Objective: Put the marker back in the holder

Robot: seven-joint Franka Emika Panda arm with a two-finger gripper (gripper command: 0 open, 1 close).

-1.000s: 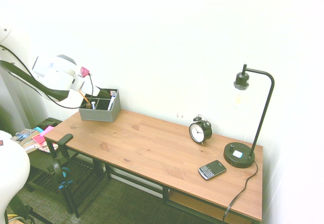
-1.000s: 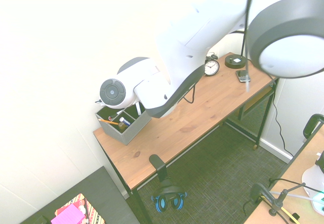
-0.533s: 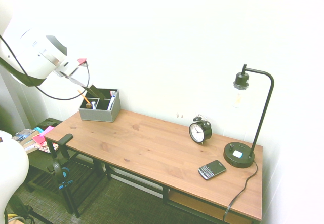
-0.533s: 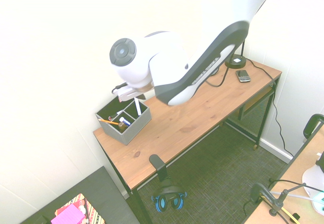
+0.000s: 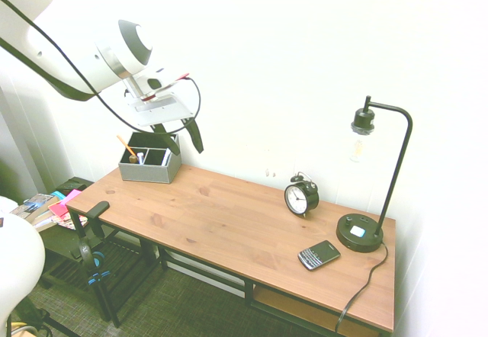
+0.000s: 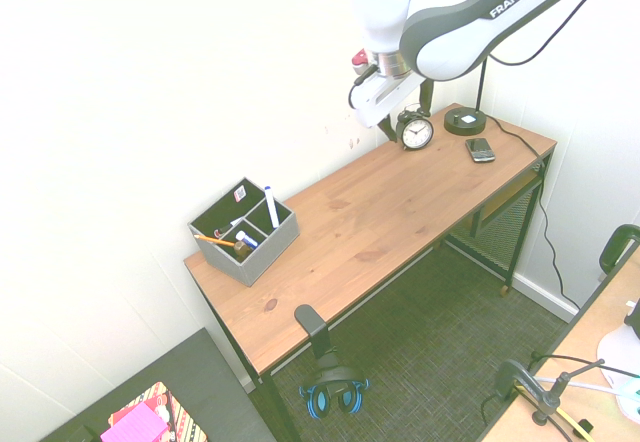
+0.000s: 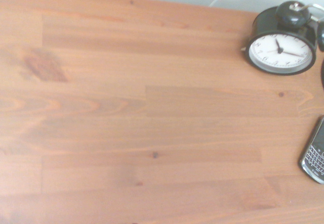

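The marker (image 6: 271,208), white with a blue cap, stands tilted in a back compartment of the grey holder (image 6: 250,263) at the left end of the desk. In the first exterior view the holder (image 5: 145,174) sits just below and behind my gripper (image 5: 180,139). The gripper hangs in the air above the desk, open, with nothing between its two dark fingers. The wrist view looks down on bare wood and shows neither marker nor holder.
An orange pencil (image 6: 215,241) and a small blue-capped item (image 6: 246,241) also sit in the holder. A black alarm clock (image 5: 302,197), a phone (image 5: 319,255) and a desk lamp (image 5: 361,232) stand at the right end of the wooden desk (image 5: 221,223).
The gripper has lifted away from the holder and swung out over the desk toward the clock, its jaws opening wider. The marker stays behind in the holder.
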